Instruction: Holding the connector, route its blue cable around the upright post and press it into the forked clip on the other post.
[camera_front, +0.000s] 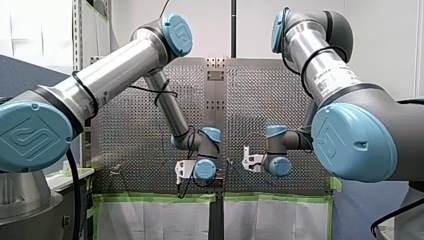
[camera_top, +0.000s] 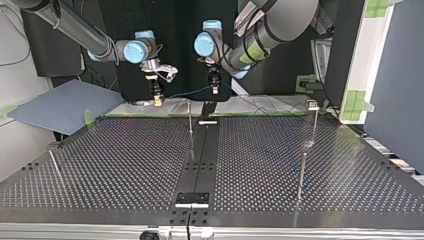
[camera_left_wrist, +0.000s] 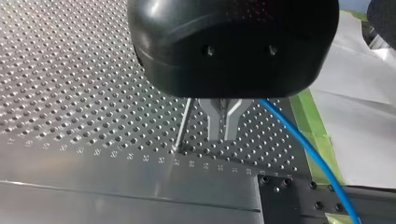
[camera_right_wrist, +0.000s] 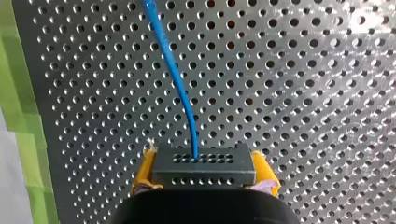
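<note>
My right pincer (camera_right_wrist: 204, 175) is closed on the connector (camera_right_wrist: 204, 165), a dark block clamped between its yellow pads (camera_right_wrist: 144, 171). I think it is gripped by its two sides so that the blue cable (camera_right_wrist: 173, 70) can leave freely from the front face and follow wherever the arm leads it. The cable goes out straight ahead of this pincer, over the perforated desk (camera_top: 100, 165).

In the top view the connector hangs over the far edge of the desk, to the view's left of the upright post (camera_top: 190, 120). The forked clip (camera_top: 312, 104) stands well apart at the view's right. So the routing, in my judgement, is not yet begun.

My left pincer (camera_left_wrist: 222, 126) has its metal fingers (camera_left_wrist: 214, 122) drawn together, with nothing visible between them. The cable passes just beside it, and the upright post stands near on its other side.
</note>
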